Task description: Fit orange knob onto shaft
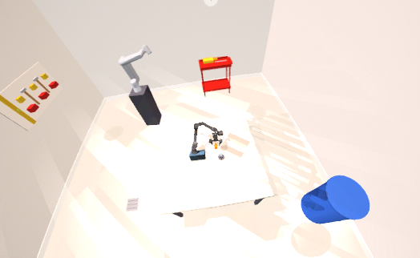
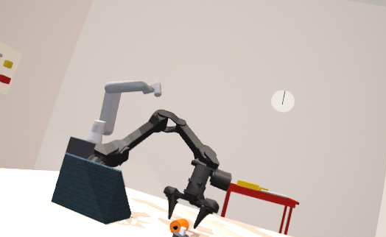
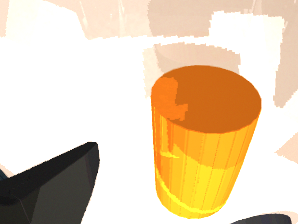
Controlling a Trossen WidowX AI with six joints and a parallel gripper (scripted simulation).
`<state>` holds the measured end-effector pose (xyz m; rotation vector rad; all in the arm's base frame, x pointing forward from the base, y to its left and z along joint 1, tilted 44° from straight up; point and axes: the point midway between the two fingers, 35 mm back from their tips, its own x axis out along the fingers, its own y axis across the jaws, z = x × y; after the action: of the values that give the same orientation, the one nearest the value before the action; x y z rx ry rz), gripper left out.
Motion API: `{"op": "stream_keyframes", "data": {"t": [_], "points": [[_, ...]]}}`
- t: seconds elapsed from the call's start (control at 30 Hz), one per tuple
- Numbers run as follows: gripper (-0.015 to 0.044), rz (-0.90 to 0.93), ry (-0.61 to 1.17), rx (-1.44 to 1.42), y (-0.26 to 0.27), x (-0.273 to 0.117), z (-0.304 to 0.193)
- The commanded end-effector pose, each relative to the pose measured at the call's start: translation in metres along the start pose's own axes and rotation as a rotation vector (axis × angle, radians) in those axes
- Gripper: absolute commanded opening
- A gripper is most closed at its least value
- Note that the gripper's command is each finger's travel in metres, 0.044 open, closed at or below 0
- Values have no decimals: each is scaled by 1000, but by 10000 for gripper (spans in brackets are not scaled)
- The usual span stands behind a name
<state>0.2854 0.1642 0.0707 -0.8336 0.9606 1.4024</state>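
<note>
The orange knob [image 1: 216,147] [image 2: 182,223] [image 3: 205,157] lies on its side on the table; its dark hole faces the exterior view. The wrist view shows its plain closed end and its side, with the hole hidden. My gripper [image 1: 216,143] [image 2: 183,223] is open and empty, pointing down just above the knob, with its fingers spread wide. In the wrist view one finger is at the left and the other at the lower right edge. The round pedestal [image 1: 221,157] stands near the knob, toward the table's front; its silver shaft [image 2: 183,230] shows at the bottom of the exterior view.
The arm's dark blue base block [image 1: 197,155] [image 2: 89,188] stands left of the knob and pedestal. The white table [image 1: 173,184] has its front edge beyond the pedestal. A red cart [image 1: 216,86], a grey arm on a black stand [image 1: 146,105] and a blue bin [image 1: 321,204] are away from the table.
</note>
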Motion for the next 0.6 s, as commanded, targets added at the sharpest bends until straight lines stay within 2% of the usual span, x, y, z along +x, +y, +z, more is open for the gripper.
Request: {"op": "stream_keyframes", "data": {"t": [0.0, 0.23, 0.47, 0.57], "points": [[440, 5, 0, 6, 1, 7, 1], [440, 5, -1, 6, 2, 16, 4], [256, 5, -1, 6, 2, 16, 4], [240, 5, -1, 6, 2, 16, 4]]}}
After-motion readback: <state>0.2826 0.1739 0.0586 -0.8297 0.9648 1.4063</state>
